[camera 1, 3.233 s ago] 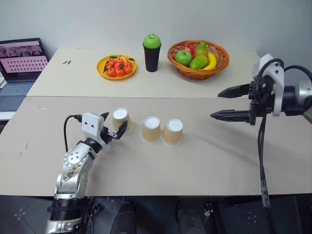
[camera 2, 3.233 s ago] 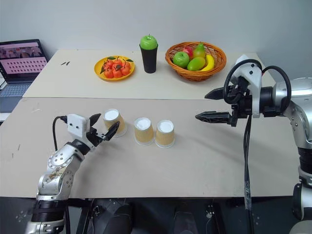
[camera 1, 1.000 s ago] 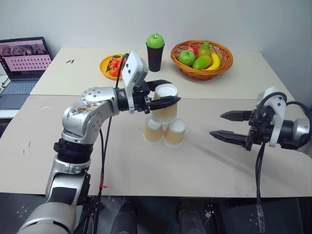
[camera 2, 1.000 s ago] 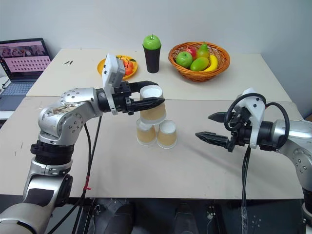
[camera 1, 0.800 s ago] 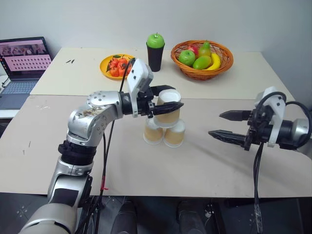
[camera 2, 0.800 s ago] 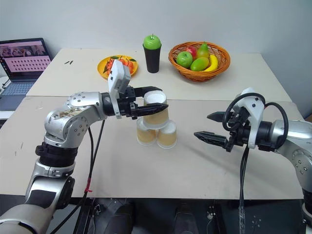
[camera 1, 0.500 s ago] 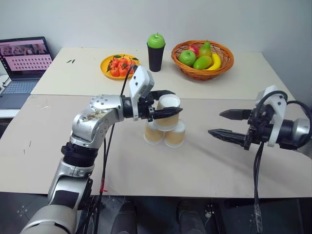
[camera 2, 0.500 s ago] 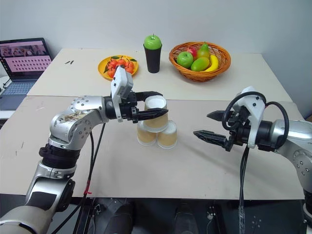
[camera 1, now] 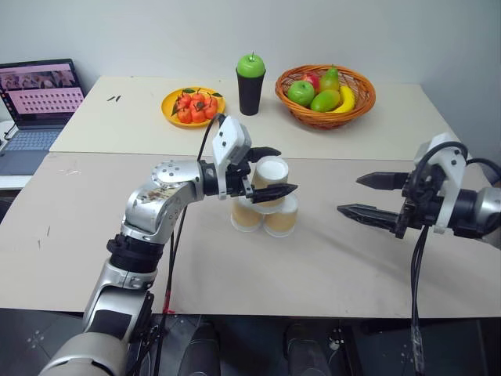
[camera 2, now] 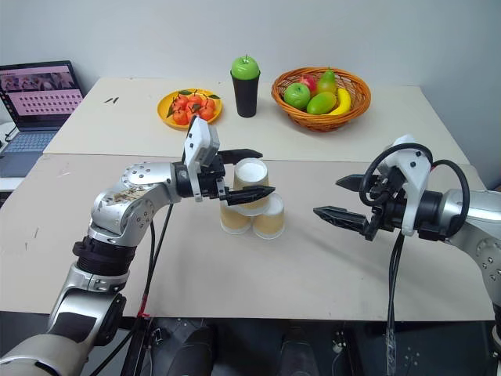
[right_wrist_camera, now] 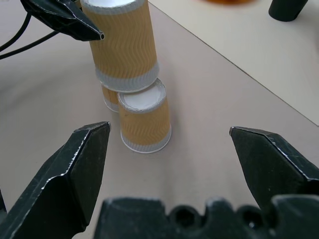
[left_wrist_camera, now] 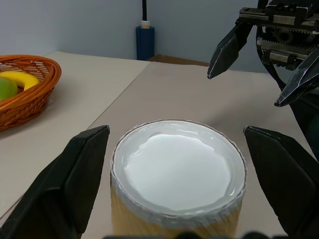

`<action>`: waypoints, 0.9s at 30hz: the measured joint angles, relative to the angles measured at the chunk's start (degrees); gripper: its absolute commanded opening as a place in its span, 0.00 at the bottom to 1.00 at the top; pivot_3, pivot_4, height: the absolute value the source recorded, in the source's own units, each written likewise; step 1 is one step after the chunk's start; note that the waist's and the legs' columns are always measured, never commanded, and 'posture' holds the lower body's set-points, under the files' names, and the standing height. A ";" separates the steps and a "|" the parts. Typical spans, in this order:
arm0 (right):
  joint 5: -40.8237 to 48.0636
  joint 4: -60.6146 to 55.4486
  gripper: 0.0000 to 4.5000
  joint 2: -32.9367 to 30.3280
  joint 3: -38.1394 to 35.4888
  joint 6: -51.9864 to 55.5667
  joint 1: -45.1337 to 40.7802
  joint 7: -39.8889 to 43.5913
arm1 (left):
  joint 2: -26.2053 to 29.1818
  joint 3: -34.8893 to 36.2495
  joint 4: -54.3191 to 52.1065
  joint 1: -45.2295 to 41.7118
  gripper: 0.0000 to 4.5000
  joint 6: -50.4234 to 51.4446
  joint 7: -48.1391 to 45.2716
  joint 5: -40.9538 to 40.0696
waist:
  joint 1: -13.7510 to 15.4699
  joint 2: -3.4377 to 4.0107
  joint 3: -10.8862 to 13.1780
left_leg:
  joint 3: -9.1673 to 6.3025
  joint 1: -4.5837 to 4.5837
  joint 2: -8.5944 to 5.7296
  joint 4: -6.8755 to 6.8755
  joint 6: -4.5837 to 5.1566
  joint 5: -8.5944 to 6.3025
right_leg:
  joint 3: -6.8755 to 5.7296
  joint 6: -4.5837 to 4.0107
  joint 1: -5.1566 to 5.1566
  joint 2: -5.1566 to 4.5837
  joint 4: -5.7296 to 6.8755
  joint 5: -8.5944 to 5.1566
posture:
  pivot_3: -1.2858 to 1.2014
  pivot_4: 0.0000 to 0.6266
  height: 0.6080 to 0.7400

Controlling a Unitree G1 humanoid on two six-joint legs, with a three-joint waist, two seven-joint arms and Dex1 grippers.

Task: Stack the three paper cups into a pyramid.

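The top cup is seen inverted on the two base cups, which stand side by side, touching, near the middle of the near table; the pyramid thus appears assembled. The left gripper is held level around the top cup, its black fingers spread to either side with a visible gap from the cup wall, so nothing is gripped. The step in hand is judged to be the release of the third cup. The right gripper is seen to the right, well apart from the stack, its jaws wide and empty. On the far table a plate of small red fruit, a black cup topped by a green apple and a fruit basket are set; a laptop lies at far left. The next move is judged to call for a straight withdrawal of the left gripper leftward, without either finger brushing the lightly balanced top cup.
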 measured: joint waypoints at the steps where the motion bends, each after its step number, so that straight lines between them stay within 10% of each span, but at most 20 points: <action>1: -0.09 0.11 1.00 0.00 0.15 -0.04 -0.02 0.12 | 0.00 0.10 0.00 0.00 0.99 0.05 0.17 0.00 | -0.02 0.00 0.00 | 0.00 0.00 0.00 0.00 0.00 0.00 | 0.00 0.00 0.00 0.00 0.00 0.00 | 0.52 0.24 0.98; 27: -2.17 3.42 1.00 0.01 2.58 -1.42 -2.89 2.36 | -4.08 14.20 1.20 -18.91 0.99 2.00 17.33 -3.64 | -0.12 0.00 0.00 | 0.00 -0.01 0.00 -0.02 0.00 0.00 | 0.00 0.06 0.00 0.00 -0.04 -0.02 | 0.52 0.24 0.98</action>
